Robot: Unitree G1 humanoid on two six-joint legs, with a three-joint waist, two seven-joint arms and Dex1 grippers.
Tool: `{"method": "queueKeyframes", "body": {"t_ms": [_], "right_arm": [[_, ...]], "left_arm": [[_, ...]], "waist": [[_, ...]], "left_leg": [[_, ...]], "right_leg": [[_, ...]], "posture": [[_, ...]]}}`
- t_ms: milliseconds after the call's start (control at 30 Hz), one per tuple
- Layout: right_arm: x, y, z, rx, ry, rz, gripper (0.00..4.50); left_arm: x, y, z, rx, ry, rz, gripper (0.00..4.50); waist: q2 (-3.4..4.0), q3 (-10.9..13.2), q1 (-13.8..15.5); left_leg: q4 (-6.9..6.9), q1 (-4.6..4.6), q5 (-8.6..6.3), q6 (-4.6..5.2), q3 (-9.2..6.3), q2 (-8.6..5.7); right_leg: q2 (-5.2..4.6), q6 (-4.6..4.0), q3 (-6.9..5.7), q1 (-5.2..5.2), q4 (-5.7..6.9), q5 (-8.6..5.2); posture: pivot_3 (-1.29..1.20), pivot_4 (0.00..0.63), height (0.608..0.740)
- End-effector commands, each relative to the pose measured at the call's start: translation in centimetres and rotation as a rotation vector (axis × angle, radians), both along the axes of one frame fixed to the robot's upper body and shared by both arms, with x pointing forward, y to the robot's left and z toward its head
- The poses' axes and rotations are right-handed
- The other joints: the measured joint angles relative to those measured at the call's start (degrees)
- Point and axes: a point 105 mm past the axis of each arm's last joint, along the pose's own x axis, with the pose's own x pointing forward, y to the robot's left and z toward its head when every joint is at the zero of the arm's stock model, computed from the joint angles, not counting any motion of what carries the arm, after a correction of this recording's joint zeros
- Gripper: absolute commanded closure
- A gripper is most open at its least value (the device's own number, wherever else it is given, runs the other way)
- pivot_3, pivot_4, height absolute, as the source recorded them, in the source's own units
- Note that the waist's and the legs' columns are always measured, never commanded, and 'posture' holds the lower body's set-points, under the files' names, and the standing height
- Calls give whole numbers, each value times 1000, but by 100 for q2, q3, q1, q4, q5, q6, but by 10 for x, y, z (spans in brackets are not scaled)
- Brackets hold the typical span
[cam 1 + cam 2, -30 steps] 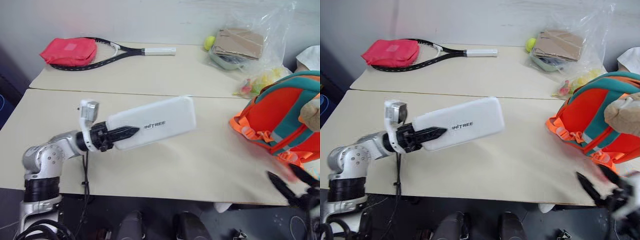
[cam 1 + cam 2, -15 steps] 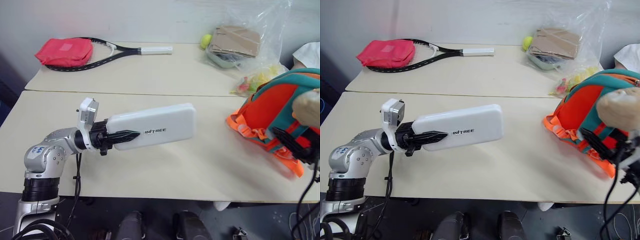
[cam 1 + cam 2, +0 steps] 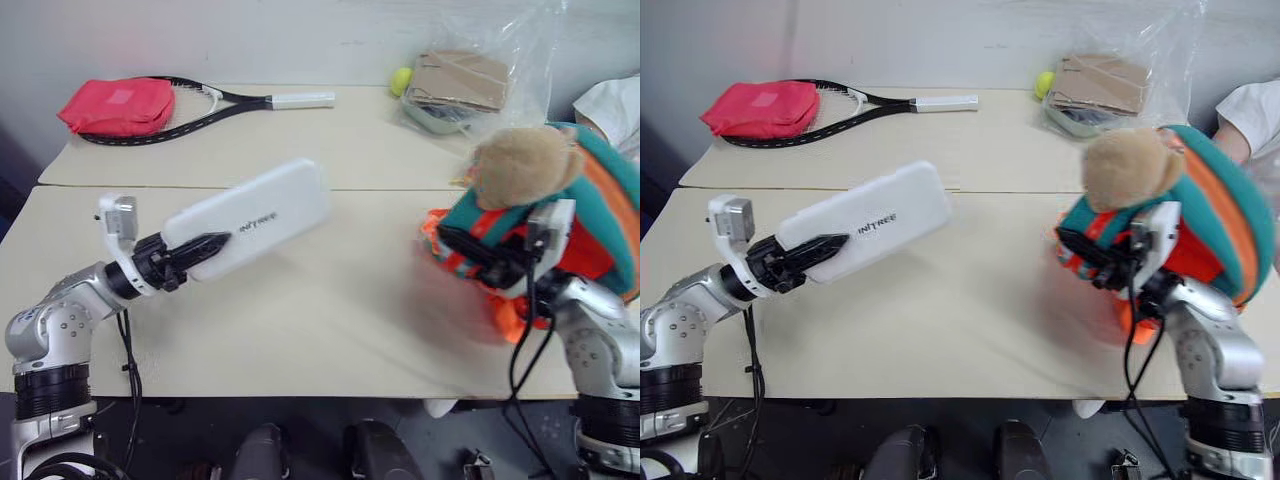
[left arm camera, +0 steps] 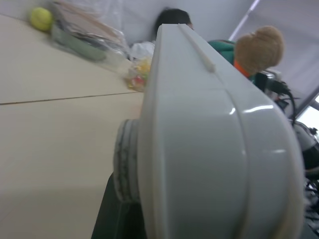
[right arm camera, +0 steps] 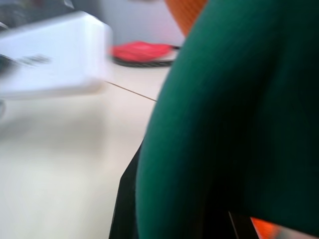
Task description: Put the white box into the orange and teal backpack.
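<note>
At the upper left of the head view you have a red pouch (image 3: 112,106) lying on the head of a black racket (image 3: 205,97), whose white handle points right along the far table (image 3: 300,150). At the upper right a clear plastic bag (image 3: 470,70) holds flat cardboard and a tray, with a yellow-green ball (image 3: 402,80) just beside it. A person's white sleeve (image 3: 1250,105) is cut off by the right edge. The stretch of near tabletop between the white box (image 3: 245,218) and the backpack (image 3: 1200,215) is bare.

The backpack is smeared by motion blur at the right of the frame, so you cannot make out its opening or its straps clearly. A tan plush toy (image 3: 1130,168) sits on its upper left side. In the right wrist view teal fabric covers the fingers.

Your left gripper (image 3: 195,250) pinches the white box by one short end, holding it above the near table at the left centre, tilted up towards the right. Your right gripper (image 3: 1090,255) has its black fingers pressed together against the orange front of the backpack; whether they hold a strap, you cannot tell.
</note>
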Motion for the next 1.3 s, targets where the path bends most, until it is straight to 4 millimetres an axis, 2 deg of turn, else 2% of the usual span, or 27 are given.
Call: {"method": "queueKeyframes", "body": {"t_ms": [33,133,200,267,333,433,533,767,933,1133,1300], "right_arm": [[-25,47,20,56,-17,244,4465],[-53,78,30,112,27,456,4465],[-77,87,31,107,94,587,4465],[-98,81,25,77,196,677,4465],[-105,70,21,52,271,688,4465],[-97,48,15,-1,333,609,4465],[-79,33,12,-18,315,499,4465],[-63,37,7,-29,288,470,4465],[-61,39,1,-47,291,467,4465],[-59,41,1,-54,279,464,4465],[-61,41,-1,-57,278,459,4465]], "left_arm": [[-2,16,5,-11,-22,64,3275],[-6,20,-1,24,-12,80,3275],[-8,23,1,27,-25,95,3275],[-12,25,8,32,-51,101,3275],[-17,26,14,37,-73,104,3275],[-28,27,24,45,-123,95,3275],[-42,18,32,54,-175,46,3275],[-59,-4,67,20,-309,-28,3275],[-68,-26,76,14,-329,-154,3275],[-59,-44,60,110,-310,-232,3275],[-43,-52,34,336,-326,-260,3275]], "waist": [[-1,1,0],[-5,3,-10],[-5,3,-4],[-6,3,17],[-12,4,54],[-17,5,102],[-25,3,102],[-25,3,112],[-25,3,113],[-25,3,117],[-25,3,122]], "left_leg": [[0,-3,-1,1,0,0],[1,-11,-6,9,-1,-3],[-1,-14,-7,10,-3,-3],[-1,-23,-10,12,-11,-3],[2,-31,-18,23,-17,-4],[10,-35,-27,38,-17,-15],[12,-34,-29,42,-16,-16],[5,-34,-21,28,-21,-12],[11,-36,-22,30,-20,-15],[12,-35,-20,28,-21,-14],[10,-36,-20,29,-18,-15]], "right_leg": [[-1,0,0,-2,-1,0],[-6,0,-1,-6,0,0],[-8,0,-2,-7,0,0],[-10,0,-7,-9,-3,0],[-14,0,-16,-7,-9,0],[-28,0,-19,0,-40,0],[-30,2,-19,6,-48,2],[-24,2,-26,-1,-36,1],[-24,2,-26,2,-37,2],[-20,2,-27,3,-36,2],[-18,2,-26,3,-39,2]], "posture": [[0,150,740],[0,150,740],[0,150,740],[0,150,740],[0,150,740],[0,150,740],[0,150,740],[0,150,740],[0,150,740],[0,150,740],[0,150,740]]}}
